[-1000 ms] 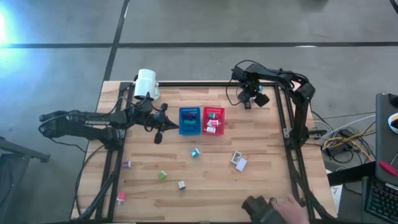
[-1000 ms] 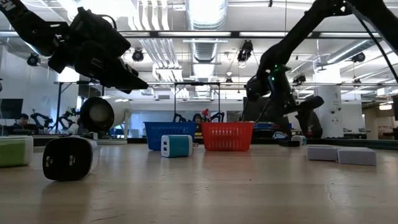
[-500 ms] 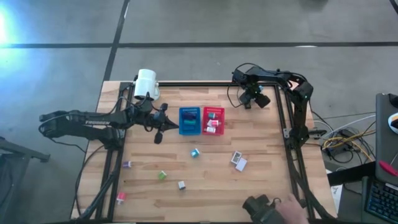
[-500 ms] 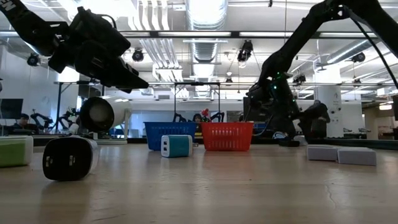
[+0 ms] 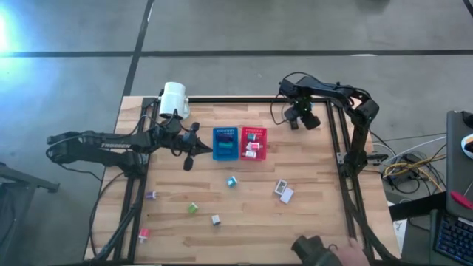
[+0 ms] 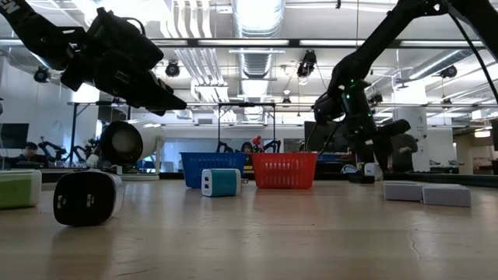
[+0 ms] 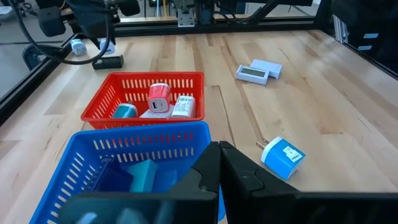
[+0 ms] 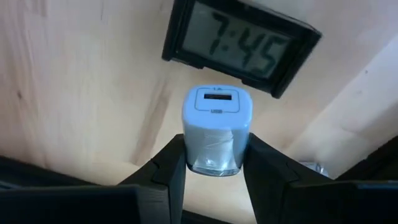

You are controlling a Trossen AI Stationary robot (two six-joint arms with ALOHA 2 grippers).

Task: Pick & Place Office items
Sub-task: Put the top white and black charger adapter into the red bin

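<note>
Two arms work over the wooden counter (image 5: 310, 214), its black frame running along the edges. At about ten o'clock on the counter lies a large white mug. Near the centre stand a blue bin (image 5: 225, 144) and, touching its three o'clock side, a red bin (image 5: 253, 142); the red one holds a pink-and-white charger (image 7: 160, 96), a teal piece and a white piece. The left pincer (image 5: 189, 157) hovers just at nine o'clock of the blue bin, its fingers pressed together and holding nothing. The right pincer (image 8: 214, 163) hangs above the counter's one o'clock corner, clamped on a pale blue USB charger (image 8: 216, 129), with a black digital clock (image 8: 241, 42) lying on the wood beneath it. The remaining office items lie scattered toward six o'clock: two white flat blocks (image 5: 283, 191) at four o'clock of the bins, a teal plug cube (image 5: 232, 181) just below them, then a green piece (image 5: 192, 208), a grey piece (image 5: 216, 219), a purple piece (image 5: 151, 195) and a pink piece (image 5: 143, 233) toward seven o'clock.
</note>
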